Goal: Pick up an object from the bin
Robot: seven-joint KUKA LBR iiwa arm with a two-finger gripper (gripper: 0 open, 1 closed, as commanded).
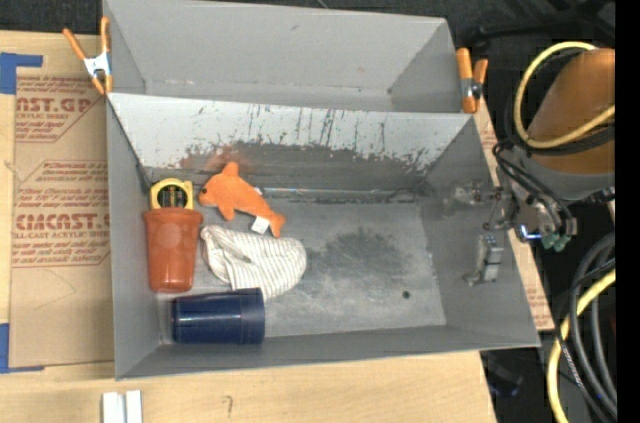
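An orange cup [172, 251], lying blue can [217, 318], white cloth [255, 261] and orange toy [238, 198] crowd the bin [380, 261] at its left.

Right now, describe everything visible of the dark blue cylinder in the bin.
The dark blue cylinder lies on its side in the front left corner of the bin, lengthwise along the near wall. It looks smooth, glossy and hard, perhaps plastic. The white striped cloth touches its upper right end; the orange-red cup stands just behind its left end, seemingly touching. Whether its ends are open cannot be told.
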